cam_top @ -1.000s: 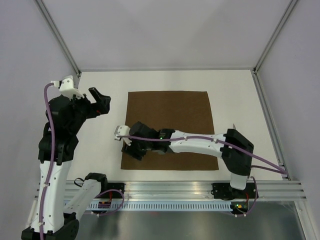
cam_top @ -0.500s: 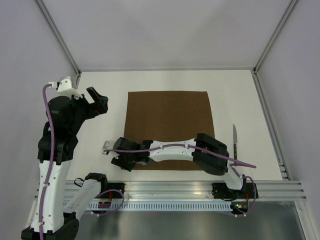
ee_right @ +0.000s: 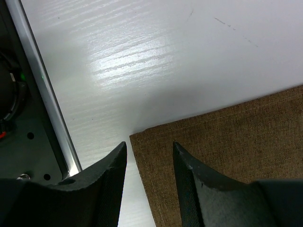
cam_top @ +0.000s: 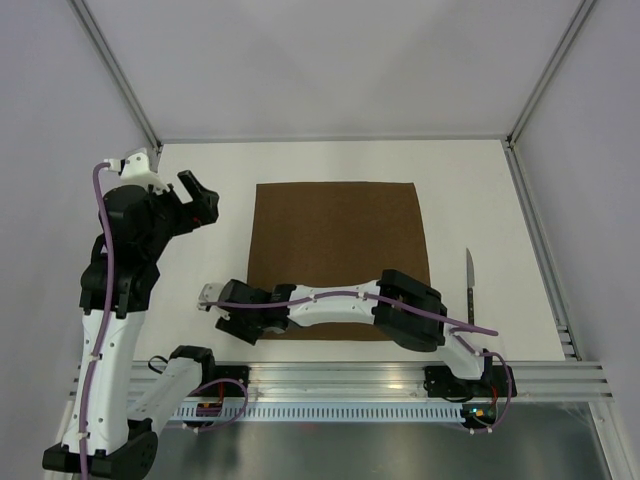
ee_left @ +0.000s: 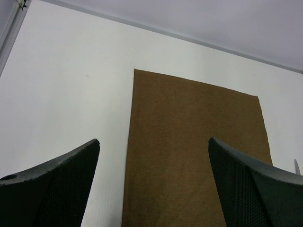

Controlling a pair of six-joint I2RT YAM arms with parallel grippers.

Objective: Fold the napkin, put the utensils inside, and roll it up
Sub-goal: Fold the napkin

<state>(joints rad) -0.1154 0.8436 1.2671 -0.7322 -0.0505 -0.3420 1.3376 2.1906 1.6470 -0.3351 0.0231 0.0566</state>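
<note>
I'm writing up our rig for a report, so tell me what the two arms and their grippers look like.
Both the left arm and right arm have white links with bulky black joint housings, each carrying a purple cable. The left gripper and right gripper have black wedge-shaped fingers with finely textured surfaces. No markings show.

White table (cam_top: 330,160), pale walls (cam_top: 330,60), aluminium rails (cam_top: 400,378).

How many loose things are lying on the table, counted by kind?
Cloth: 1, the brown napkin
Cutlery: 1, the knife
Total: 2
</note>
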